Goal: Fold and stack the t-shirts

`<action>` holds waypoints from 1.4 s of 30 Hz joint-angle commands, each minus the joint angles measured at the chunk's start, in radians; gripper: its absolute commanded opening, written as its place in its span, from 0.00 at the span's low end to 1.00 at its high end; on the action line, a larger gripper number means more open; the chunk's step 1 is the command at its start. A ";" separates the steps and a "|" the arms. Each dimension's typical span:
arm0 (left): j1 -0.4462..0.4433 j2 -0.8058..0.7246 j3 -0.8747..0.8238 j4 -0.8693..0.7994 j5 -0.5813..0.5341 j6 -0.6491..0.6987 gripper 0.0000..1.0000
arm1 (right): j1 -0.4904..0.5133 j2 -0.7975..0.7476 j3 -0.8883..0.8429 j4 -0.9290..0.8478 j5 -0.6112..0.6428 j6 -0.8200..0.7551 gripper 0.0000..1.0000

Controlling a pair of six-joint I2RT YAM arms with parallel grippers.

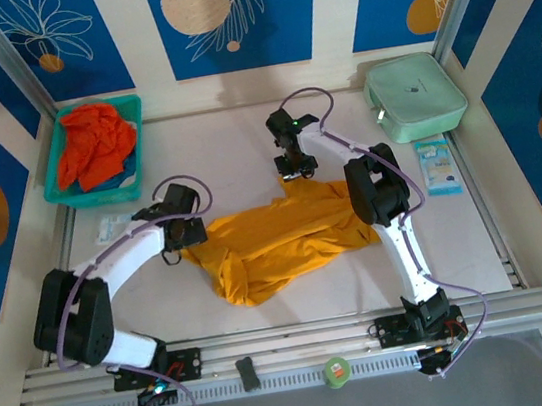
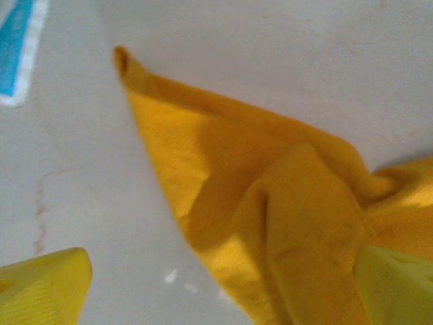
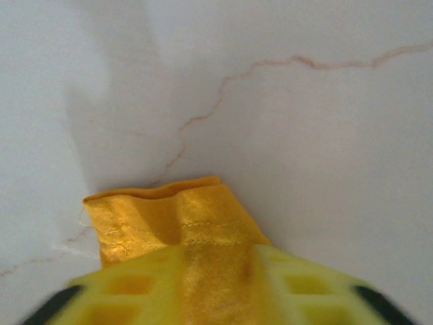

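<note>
Top external — yellow-orange t-shirt [image 1: 276, 238] in right gripper [image 1: 297, 172], second t-shirt [image 1: 91, 145] red-orange, left gripper [image 1: 177, 238] wide

Yellow-orange t-shirt [image 1: 276, 238], plain, mid-tabletop. Red-orange t-shirt [image 1: 92, 147], 10 o'clock, in teal basket [image 1: 94, 199]. Zipped case [image 1: 416, 97], 2 o'clock: mint green. Tabletop [image 3: 325, 156] off-white, thin reddish-brown vein lines. Backdrop panels [image 1: 235, 16]: blue, white leaf outlines, orange and tan discs. Right gripper [image 3: 216, 291] jaws bright yellow, grid-patterned.

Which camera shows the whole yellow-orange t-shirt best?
Top external: the yellow-orange t-shirt lies crumpled, nearly all of it visible. Left wrist shows one pointed corner; right wrist shows a hemmed edge in the right gripper.
</note>
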 commanded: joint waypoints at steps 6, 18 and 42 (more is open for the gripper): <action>0.009 0.145 0.088 0.160 0.164 0.068 0.95 | -0.016 -0.006 -0.044 -0.032 -0.008 0.006 0.13; 0.009 0.230 0.144 0.136 0.152 0.126 0.97 | -0.071 -0.226 -0.101 0.010 0.063 0.052 0.00; -0.048 0.078 0.064 0.282 0.369 0.141 0.84 | -0.164 -0.647 -0.413 0.087 0.117 0.140 0.00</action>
